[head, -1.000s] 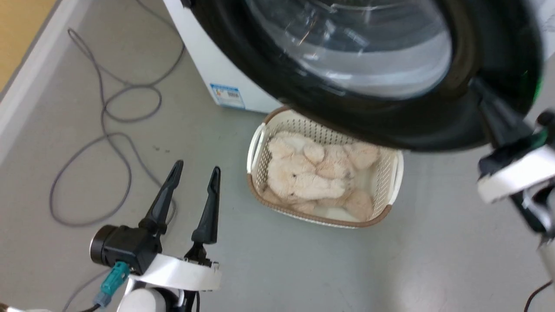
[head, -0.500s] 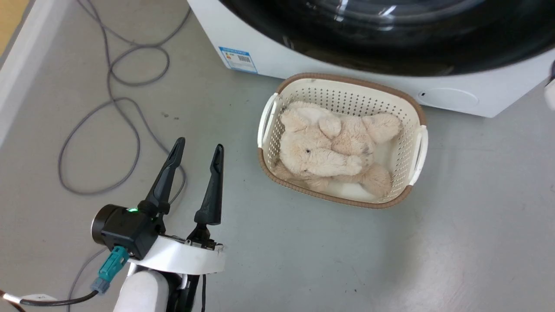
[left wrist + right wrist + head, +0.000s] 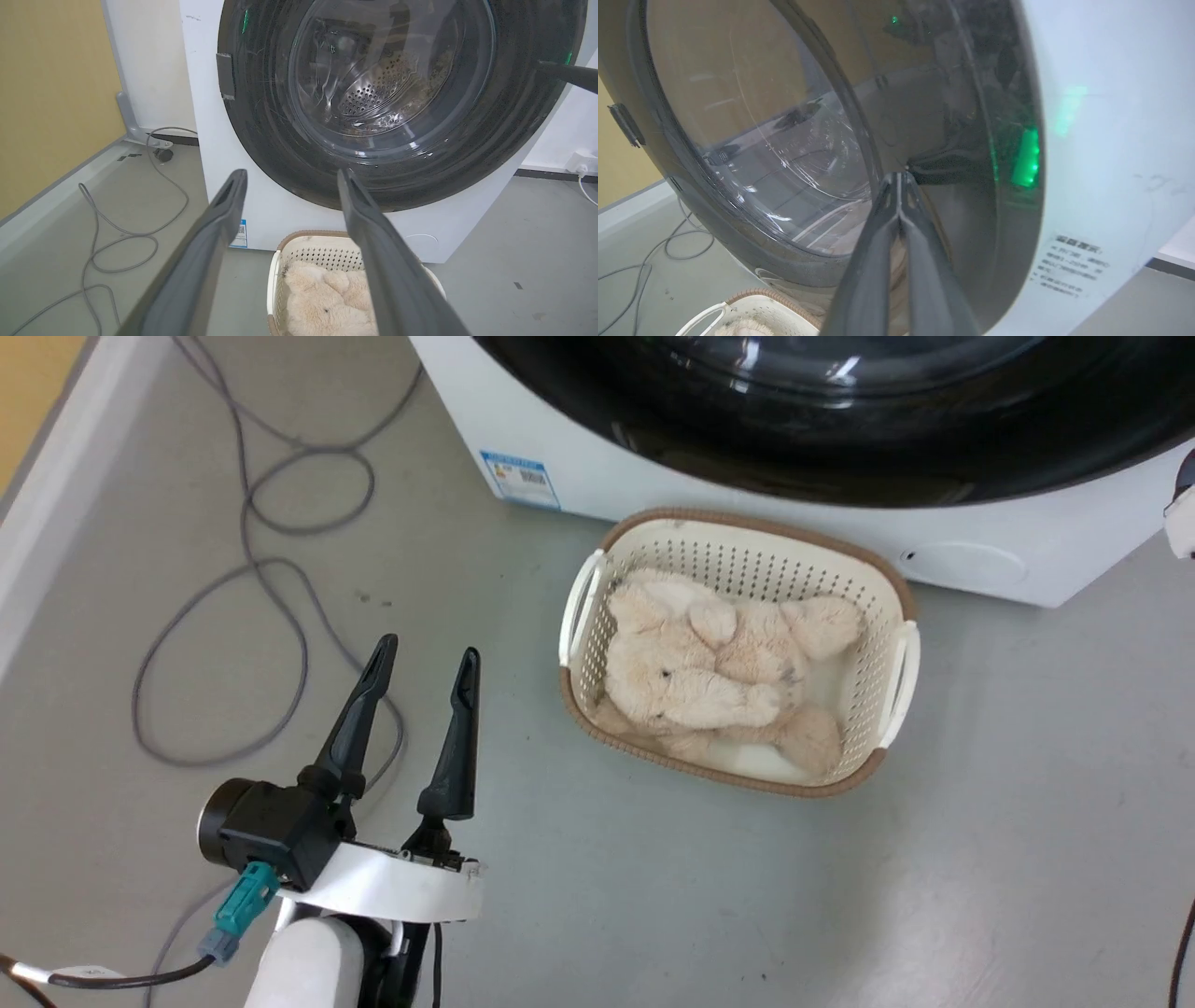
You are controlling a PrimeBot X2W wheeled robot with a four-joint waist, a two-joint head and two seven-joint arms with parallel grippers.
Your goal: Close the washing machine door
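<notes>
door [image 3: 840,457]: glossy black ring, bulged clear glass; lies flat on the washer front, 12 o'clock in head view, top cut off.
washer [image 3: 616,485]: white box; left wrist view shows perforated steel drum [image 3: 369,93] through the glass.
left gripper [image 3: 427,649]: 7 o'clock, fingers well apart, empty.
right gripper [image 3: 899,176]: fingers pressed together, nothing between, tips on door ring at its 3 o'clock.
basket [image 3: 887,579]: cream perforated plastic, brown rim; fuzzy plush [image 3: 709,681] inside.
cable [image 3: 280,569]: grey loops, 10 o'clock.

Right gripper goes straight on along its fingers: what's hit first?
The large round black plastic washing machine door; the right gripper, fingers shut, aims at its dark rim, seemingly almost touching.
</notes>
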